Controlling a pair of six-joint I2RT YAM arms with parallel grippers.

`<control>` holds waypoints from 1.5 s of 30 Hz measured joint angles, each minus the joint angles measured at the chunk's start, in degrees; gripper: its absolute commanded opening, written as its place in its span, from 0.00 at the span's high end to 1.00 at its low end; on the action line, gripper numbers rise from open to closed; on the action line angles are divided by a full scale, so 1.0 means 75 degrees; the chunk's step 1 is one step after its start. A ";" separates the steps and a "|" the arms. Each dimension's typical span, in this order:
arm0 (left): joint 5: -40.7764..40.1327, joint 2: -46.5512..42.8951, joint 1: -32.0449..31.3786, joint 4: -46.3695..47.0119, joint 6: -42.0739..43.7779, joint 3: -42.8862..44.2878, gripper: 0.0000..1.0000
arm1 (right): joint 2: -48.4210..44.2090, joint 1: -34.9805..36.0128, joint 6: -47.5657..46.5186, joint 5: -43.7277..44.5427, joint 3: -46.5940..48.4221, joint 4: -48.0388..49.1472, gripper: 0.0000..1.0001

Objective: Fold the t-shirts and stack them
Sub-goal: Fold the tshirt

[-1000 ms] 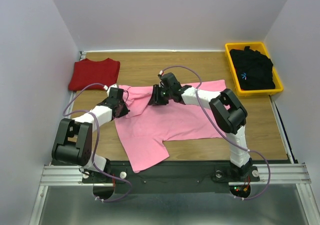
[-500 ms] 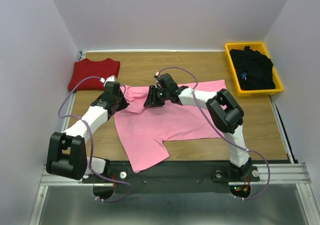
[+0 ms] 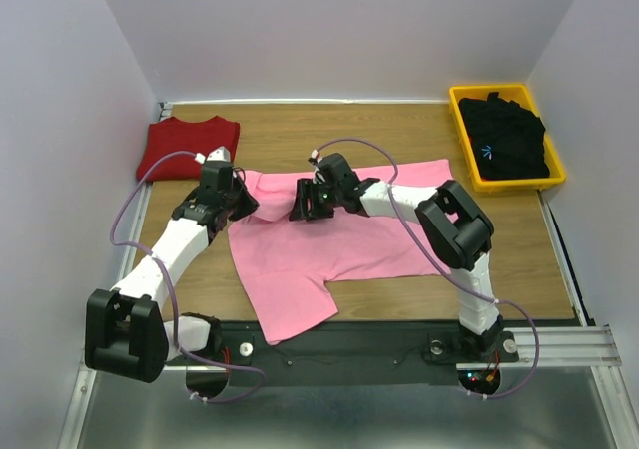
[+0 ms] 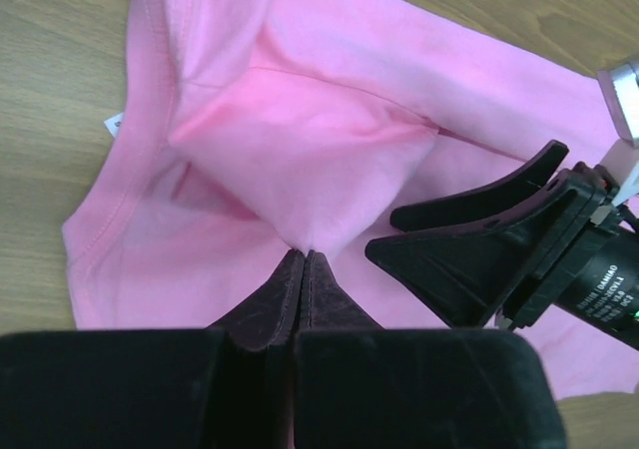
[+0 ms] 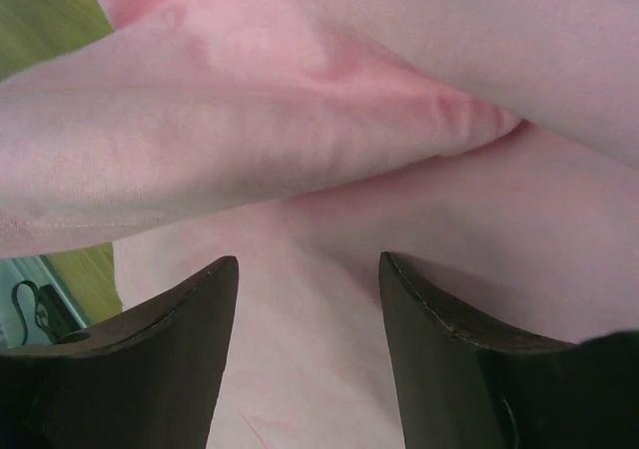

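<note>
Notably, white lettering on the right hand [image 4: 381, 233] is too small to read. A white tag [image 4: 113, 123] sits at the edge of the plain light pink cotton t-shirt [image 3: 329, 239], spread on the wood-grain tabletop [image 3: 300, 130]. The left hand [image 4: 303, 261] is pressed together, pinching a raised fold of it; the right hand stands spread beside that fold. A folded dark red t-shirt [image 3: 188, 148] lies far left. A black t-shirt [image 3: 511, 142] with a blue mark fills a yellow plastic bin [image 3: 460, 120] far right. Plain white walls [image 3: 349, 30] enclose the space.
</note>
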 measured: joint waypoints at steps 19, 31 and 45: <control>-0.0423 0.0586 0.0000 -0.0082 0.0268 0.0880 1.00 | 0.0119 0.0125 0.0749 0.0889 0.0353 0.0210 0.70; -0.0734 0.1212 0.0000 0.0032 0.0644 0.0889 1.00 | 0.0434 0.0125 0.1521 0.1364 0.0487 0.0274 0.64; -0.1300 0.2177 0.0006 0.0382 0.1250 0.1684 1.00 | 0.0434 0.0125 0.1714 0.1469 0.0487 0.0274 0.69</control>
